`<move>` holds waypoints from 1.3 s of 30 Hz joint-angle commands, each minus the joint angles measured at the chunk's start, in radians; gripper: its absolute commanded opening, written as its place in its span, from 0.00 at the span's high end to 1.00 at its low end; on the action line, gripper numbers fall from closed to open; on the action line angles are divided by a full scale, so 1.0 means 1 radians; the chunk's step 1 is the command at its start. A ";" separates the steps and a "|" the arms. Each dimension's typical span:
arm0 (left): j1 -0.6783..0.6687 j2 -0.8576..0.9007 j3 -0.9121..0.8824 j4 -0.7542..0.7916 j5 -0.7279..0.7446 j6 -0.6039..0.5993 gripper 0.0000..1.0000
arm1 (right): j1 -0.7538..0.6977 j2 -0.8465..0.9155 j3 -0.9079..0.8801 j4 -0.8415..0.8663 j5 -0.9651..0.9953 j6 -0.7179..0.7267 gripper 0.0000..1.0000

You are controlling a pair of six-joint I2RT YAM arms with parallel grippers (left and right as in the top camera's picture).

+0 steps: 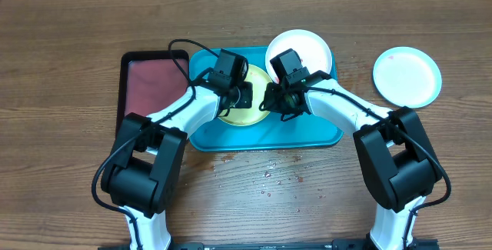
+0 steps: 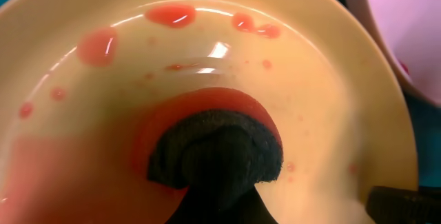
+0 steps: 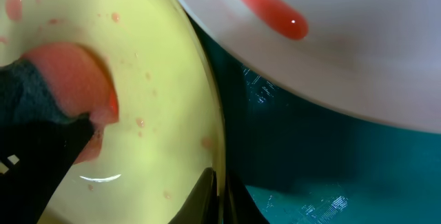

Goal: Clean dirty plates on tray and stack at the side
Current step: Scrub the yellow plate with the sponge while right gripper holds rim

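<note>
The lime green plate [image 2: 324, 100] at the middle of the turquoise tray [image 1: 307, 135] is best held flat by its rim, pinched in the right gripper [image 1: 273, 96], while the dark-backed sponge [image 2: 217, 151] clamped in the left gripper [image 1: 240, 95] is swept through the red drops [image 2: 169, 14].

Tray [image 1: 307, 131]: turquoise, rectangular, rounded corners, raised rim. It lies flat at the centre of the desk [image 1: 69, 42].

Lime green plate [image 1: 250, 116]: it rests inside the tray, left of centre. Its face carries red sauce drops and a wet pink film.

White plate [image 1: 307, 46]: it sits at the tray's far right corner, partly overhanging the rim, close to the green plate's edge. One red smear shows.

Second white plate [image 1: 407, 77]: it lies flat on the desk, right of the tray and well apart from it.
</note>
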 commanded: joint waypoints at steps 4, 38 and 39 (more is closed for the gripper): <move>-0.024 0.047 -0.008 0.004 -0.034 0.018 0.96 | 0.057 0.006 0.003 0.005 -0.133 -0.071 0.96; 0.103 0.046 0.107 -0.240 -0.126 -0.097 0.96 | 0.060 0.006 0.003 -0.037 -0.086 -0.018 0.96; 0.114 0.046 0.107 -0.247 -0.123 -0.098 0.96 | 0.060 0.006 0.003 -0.037 -0.087 -0.018 0.96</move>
